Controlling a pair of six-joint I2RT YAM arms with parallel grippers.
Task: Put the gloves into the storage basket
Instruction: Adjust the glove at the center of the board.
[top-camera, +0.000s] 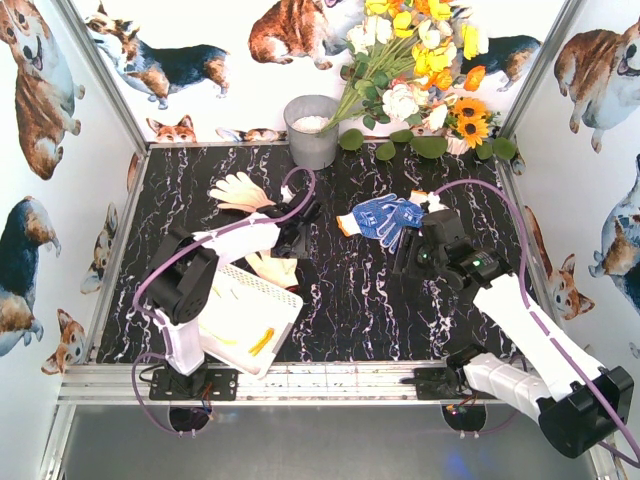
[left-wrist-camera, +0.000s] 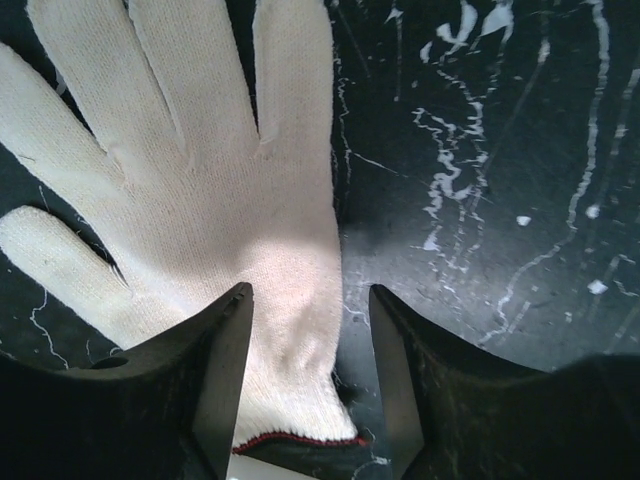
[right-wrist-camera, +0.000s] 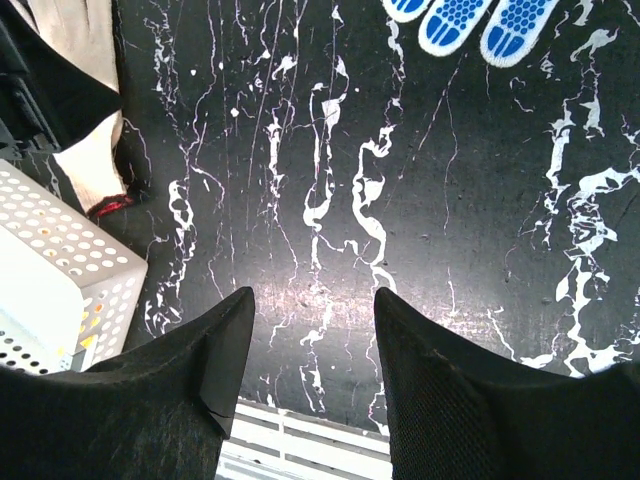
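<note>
A cream glove (left-wrist-camera: 190, 200) lies flat on the black marble table, its red-edged cuff toward the white storage basket (top-camera: 235, 300). It also shows in the top view (top-camera: 272, 268) and the right wrist view (right-wrist-camera: 88, 165). My left gripper (left-wrist-camera: 308, 300) is open just above it, and the glove's cuff end lies between the jaws. A second cream glove (top-camera: 240, 190) lies farther back. Blue dotted gloves (top-camera: 385, 215) lie mid-table, with their fingertips in the right wrist view (right-wrist-camera: 470, 20). A small yellow-orange object (top-camera: 262, 340) is in the basket. My right gripper (top-camera: 408, 258) is open and empty over bare table (right-wrist-camera: 312, 300).
A grey metal bucket (top-camera: 312, 130) stands at the back, with a bunch of flowers (top-camera: 420, 60) to its right. The basket's corner (right-wrist-camera: 60, 270) sits left of the right gripper. The table's metal front rail (top-camera: 330, 382) runs along the near edge.
</note>
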